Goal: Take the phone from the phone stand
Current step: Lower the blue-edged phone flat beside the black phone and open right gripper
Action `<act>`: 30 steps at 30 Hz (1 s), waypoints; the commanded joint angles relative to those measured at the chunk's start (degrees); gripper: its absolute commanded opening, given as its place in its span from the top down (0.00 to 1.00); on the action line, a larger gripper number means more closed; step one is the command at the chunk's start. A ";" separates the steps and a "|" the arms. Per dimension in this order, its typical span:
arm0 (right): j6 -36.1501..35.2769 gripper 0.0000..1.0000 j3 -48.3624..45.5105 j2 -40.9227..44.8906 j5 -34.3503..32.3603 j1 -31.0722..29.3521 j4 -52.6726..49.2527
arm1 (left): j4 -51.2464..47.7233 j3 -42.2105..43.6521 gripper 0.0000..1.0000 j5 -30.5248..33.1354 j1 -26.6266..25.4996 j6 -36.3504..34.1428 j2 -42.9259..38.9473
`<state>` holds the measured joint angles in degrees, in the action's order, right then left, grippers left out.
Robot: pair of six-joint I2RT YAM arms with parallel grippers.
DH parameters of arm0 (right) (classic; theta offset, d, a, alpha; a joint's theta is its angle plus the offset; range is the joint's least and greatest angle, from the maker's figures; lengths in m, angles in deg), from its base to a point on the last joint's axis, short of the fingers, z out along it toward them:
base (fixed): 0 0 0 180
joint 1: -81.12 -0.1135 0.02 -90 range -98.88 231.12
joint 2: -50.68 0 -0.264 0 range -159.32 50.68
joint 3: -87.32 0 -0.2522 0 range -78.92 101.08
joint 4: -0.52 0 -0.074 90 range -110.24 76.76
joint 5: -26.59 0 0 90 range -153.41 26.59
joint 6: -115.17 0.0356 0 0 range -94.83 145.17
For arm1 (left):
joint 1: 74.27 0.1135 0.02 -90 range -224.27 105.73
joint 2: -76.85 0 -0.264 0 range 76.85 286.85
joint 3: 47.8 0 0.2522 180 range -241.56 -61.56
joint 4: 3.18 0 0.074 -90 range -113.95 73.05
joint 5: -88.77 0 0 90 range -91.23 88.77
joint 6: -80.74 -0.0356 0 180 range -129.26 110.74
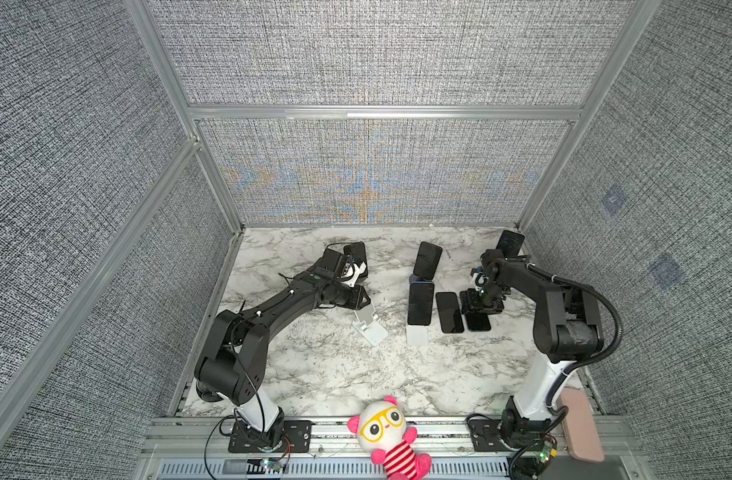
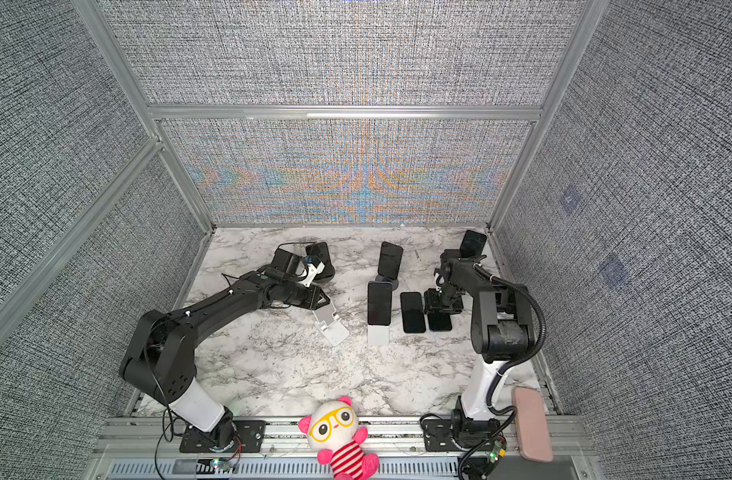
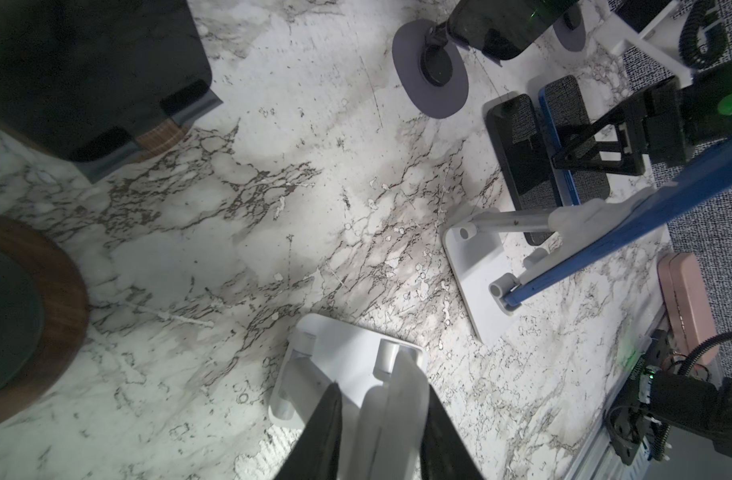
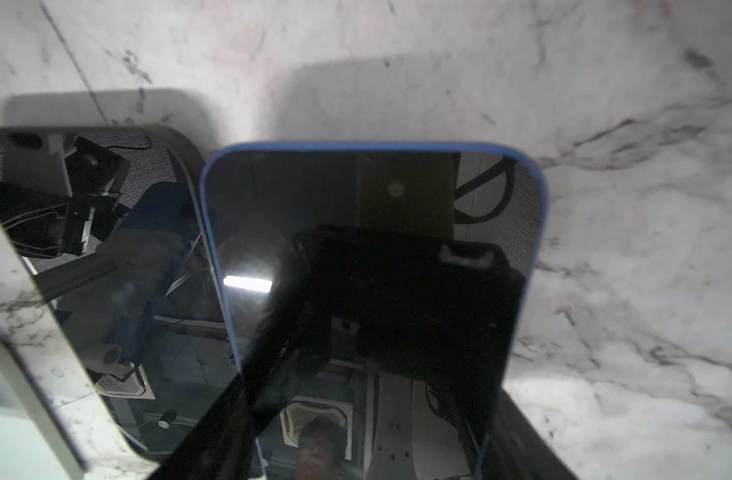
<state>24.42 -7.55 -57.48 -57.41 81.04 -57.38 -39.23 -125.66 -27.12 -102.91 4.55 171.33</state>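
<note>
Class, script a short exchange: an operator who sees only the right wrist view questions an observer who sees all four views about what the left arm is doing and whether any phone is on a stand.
Operator: I see two flat phones on the marble table. Where is the left gripper?
Observer: The left gripper straddles the raised plate of an empty white stand.
Operator: Is any phone propped on a stand?
Observer: Yes. A blue-edged phone leans on a second white stand, to the left of your flat phones in both top views.
</note>
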 commanded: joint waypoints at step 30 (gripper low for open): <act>0.58 0.37 -2.19 -0.64 8.74 -0.32 -0.97 | -2.06 -0.46 0.85 0.64 -0.21 -0.12 -0.01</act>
<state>24.40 -8.84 -57.06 -56.97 81.02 -56.51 -39.29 -125.90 -26.25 -103.00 4.44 171.22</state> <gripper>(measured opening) 0.637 0.159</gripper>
